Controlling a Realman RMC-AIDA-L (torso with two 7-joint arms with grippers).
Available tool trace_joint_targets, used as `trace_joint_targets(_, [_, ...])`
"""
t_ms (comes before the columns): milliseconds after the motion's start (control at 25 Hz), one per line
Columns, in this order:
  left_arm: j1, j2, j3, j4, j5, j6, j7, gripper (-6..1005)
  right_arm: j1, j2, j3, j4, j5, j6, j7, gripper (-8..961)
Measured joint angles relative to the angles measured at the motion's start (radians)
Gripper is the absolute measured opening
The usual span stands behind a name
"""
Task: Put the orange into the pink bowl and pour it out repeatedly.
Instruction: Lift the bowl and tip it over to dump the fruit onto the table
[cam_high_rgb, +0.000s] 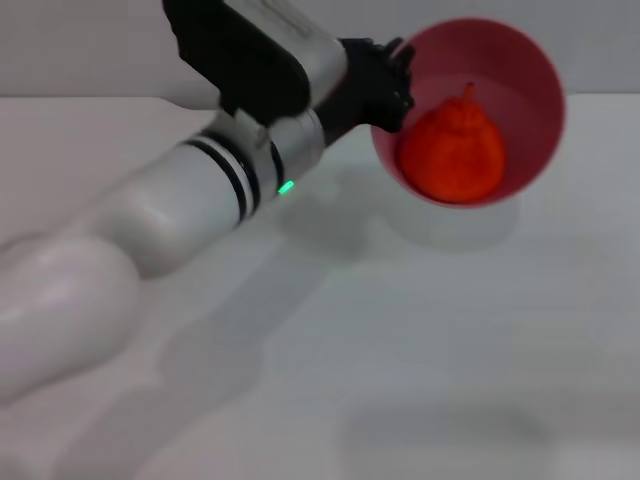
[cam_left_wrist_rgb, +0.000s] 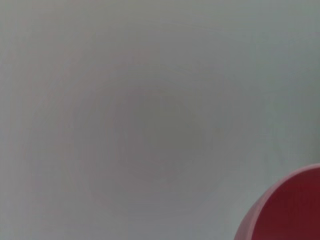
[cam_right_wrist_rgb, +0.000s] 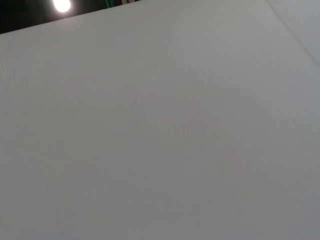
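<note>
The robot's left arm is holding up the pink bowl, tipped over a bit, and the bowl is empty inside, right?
Not quite. The bowl is not empty: the orange sits inside the pink bowl, low against its wall. The head view shows this. The rest holds: the left gripper is at the bowl's rim, and the bowl is raised and tipped above the table.

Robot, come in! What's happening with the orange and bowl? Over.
Left end effector at pink bowl rim, bowl lifted and tilted. Orange inside. Right arm unseen.
</note>
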Motion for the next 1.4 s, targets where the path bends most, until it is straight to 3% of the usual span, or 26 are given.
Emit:
trace_joint_targets(240, [0.014, -0.003, 0.172, -0.017, 0.050, -0.215, 0.083, 44, 0.016, -0.002, -0.008, -0.007, -0.001, -0.010, 0.003, 528])
trace_joint_targets(720, [0.015, -0.007, 0.367, -0.149, 0.233, -0.649, 0.075, 44, 0.025, -0.002, -0.025, 0.001, -0.006, -0.047, 0.006, 528])
trace_joint_targets(1400, [-0.006, -0.010, 0.437, -0.241, 0.383, -0.843, 0.088, 44, 0.030, -0.001, -0.039, 0.002, -0.007, -0.067, 0.031, 528])
